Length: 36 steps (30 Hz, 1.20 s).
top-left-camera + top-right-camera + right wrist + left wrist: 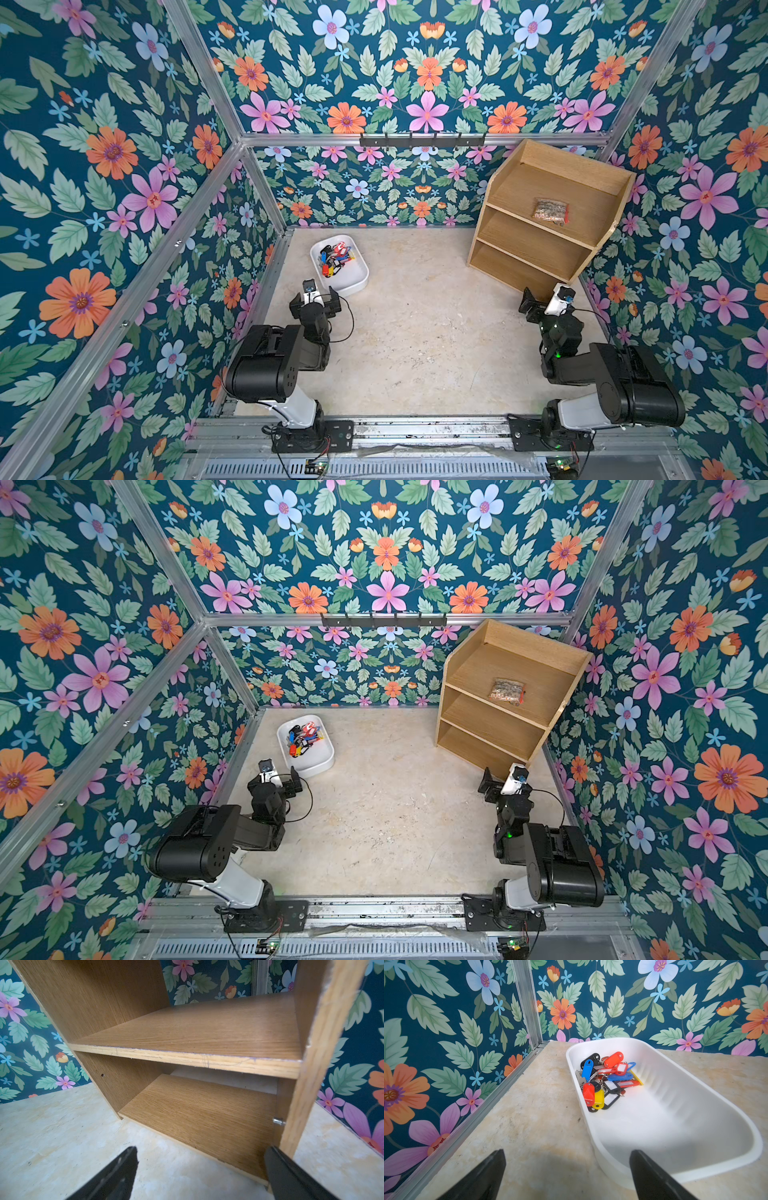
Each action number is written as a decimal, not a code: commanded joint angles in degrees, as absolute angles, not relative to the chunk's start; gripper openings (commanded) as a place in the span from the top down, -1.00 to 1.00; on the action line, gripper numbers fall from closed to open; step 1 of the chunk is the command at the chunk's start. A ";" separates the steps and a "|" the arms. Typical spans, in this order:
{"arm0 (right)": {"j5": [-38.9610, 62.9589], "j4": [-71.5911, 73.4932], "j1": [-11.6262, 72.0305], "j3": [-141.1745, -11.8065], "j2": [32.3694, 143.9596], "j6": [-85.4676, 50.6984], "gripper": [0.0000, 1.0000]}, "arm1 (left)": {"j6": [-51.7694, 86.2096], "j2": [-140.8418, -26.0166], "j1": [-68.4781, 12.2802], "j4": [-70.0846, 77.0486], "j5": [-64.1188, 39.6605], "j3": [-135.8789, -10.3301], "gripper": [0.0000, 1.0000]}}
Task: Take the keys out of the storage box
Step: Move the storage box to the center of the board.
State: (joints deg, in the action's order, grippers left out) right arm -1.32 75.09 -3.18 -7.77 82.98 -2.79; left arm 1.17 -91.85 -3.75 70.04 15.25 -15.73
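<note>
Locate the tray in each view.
Top view: tray near the back left corner of the table.
Top view: tray, same spot.
Left wrist: tray close up, keys piled at its far end.
Right wrist: not in it; this camera faces the shelf.
Shared landmark: the corner post beyond the tray, seen in every view that has it.

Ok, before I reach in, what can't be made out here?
- Left wrist view: the keys are heaped in the storage box; lower ones hidden under the top tags, count unclear.
- Both top views: the bag on the wooden shelf unit, contents too small.
- Right wrist view: top shelf cut off by the picture edge.
</note>
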 commanded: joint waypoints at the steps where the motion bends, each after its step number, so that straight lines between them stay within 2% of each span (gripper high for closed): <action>1: -0.61 76.81 -3.77 -7.72 82.97 -3.49 -0.99 | 1.47 -91.65 -3.60 70.90 15.52 -15.81 -0.99; 7: -1.03 76.70 -3.82 -7.74 82.97 -3.48 -0.99 | 2.02 -91.50 -3.43 70.64 16.33 -15.86 -0.99; 9: -7.68 72.66 -2.85 -8.80 80.85 -4.77 -0.99 | 2.00 -91.18 -3.69 70.52 17.64 -15.82 -0.99; 10: -13.17 63.18 -2.31 -11.34 76.29 -5.96 -0.99 | 2.23 -90.42 -4.25 69.99 19.61 -15.86 -0.99; 12: -17.76 45.24 -2.20 -19.45 69.54 -10.02 -0.99 | 0.68 -88.96 -5.08 68.10 19.05 -16.53 -0.99; 14: -18.72 30.15 -2.73 -27.18 65.06 -20.38 -0.99 | 0.72 -84.32 -7.00 56.07 26.02 -21.24 -0.99; 16: -13.73 22.62 -3.51 -32.27 63.30 -28.02 -0.99 | 3.57 -79.53 -7.08 45.42 28.77 -26.05 -0.99; 18: -2.05 16.80 -4.13 -37.69 63.69 -24.39 -0.99 | 6.40 -75.57 -6.97 32.18 29.42 -32.45 -0.99; 22: 1.21 1.81 -4.13 -46.54 66.70 -25.52 -0.99 | 8.73 -72.54 -7.11 10.87 25.93 -45.67 -0.99; 26: 8.86 -3.81 -4.11 -46.05 65.41 -24.71 -0.97 | 12.68 -74.70 -7.10 -2.57 23.95 -55.65 -0.98; 27: 10.80 -4.27 -3.92 -45.27 64.40 -24.36 -0.90 | 13.61 -75.92 -6.97 -6.38 23.41 -57.90 -0.97; 30: 10.87 -7.69 -0.65 -44.00 60.41 -23.57 -0.77 | 16.14 -80.47 -7.01 -16.06 20.09 -65.19 -0.95; 36: 4.87 -16.75 11.28 -44.24 54.89 -22.46 -0.72 | 22.02 -90.22 -6.55 -30.19 12.30 -73.87 -0.91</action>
State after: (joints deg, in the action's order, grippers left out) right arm 7.27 -10.44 8.75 -44.51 56.31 -22.79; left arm 17.96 -87.99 -6.94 -19.18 17.21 -72.12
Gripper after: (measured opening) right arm 0.872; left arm 0.958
